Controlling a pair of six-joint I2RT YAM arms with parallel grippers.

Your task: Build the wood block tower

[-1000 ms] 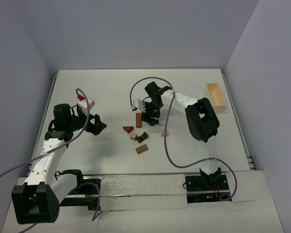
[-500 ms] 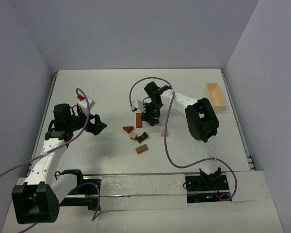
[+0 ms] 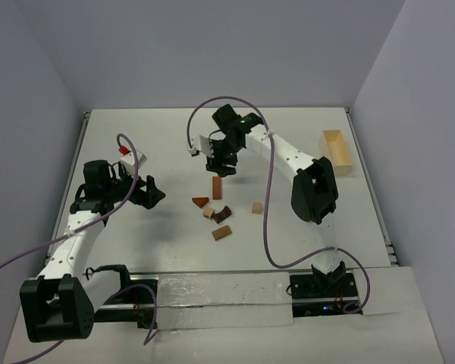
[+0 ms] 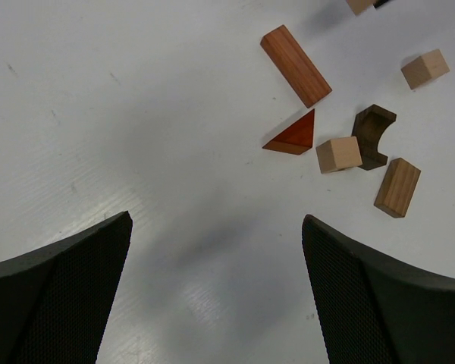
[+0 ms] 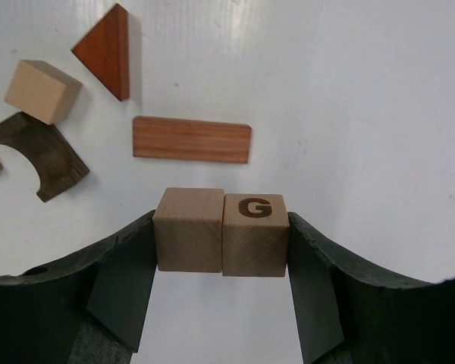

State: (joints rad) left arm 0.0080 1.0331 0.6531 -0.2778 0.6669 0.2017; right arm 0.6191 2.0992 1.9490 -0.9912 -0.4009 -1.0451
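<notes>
My right gripper (image 3: 221,164) is shut on two pale wooden cubes held side by side above the table: a plain cube (image 5: 189,230) and a cube marked G (image 5: 255,234). Below it lie loose blocks: a reddish bar (image 3: 217,188), a red-brown wedge (image 3: 201,202), a tan cube (image 3: 208,213), a dark arch (image 3: 221,214), a brown bar (image 3: 222,233) and a separate tan cube (image 3: 257,207). No stack stands. My left gripper (image 3: 153,193) is open and empty, left of the blocks. Its view shows the bar (image 4: 296,65), wedge (image 4: 294,135) and arch (image 4: 373,134).
A pale wooden open box (image 3: 337,151) stands at the right edge of the table. Purple cables loop from both arms over the table. Grey walls close the table at the back and sides.
My right gripper has risen and moved toward the far left with the two cubes in it. My left arm has shifted slightly.
</notes>
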